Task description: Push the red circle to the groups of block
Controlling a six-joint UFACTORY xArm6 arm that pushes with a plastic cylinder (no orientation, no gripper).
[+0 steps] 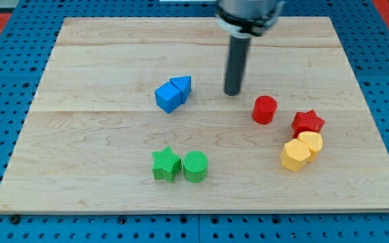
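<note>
The red circle (265, 109) stands on the wooden board (100, 135), right of centre. My tip (233, 92) rests on the board just up and left of it, a small gap apart. To the red circle's right and below lie a red star (307, 123) and two yellow blocks, a rounded one (310, 142) and a hexagon (294, 156), touching each other. A blue cube (168, 97) and a blue triangle (182, 86) sit together left of my tip. A green star (166, 165) and a green circle (196, 167) sit side by side near the view's bottom.
The board lies on a blue pegboard table (5, 94). The arm's dark rod (237, 61) comes down from the view's top.
</note>
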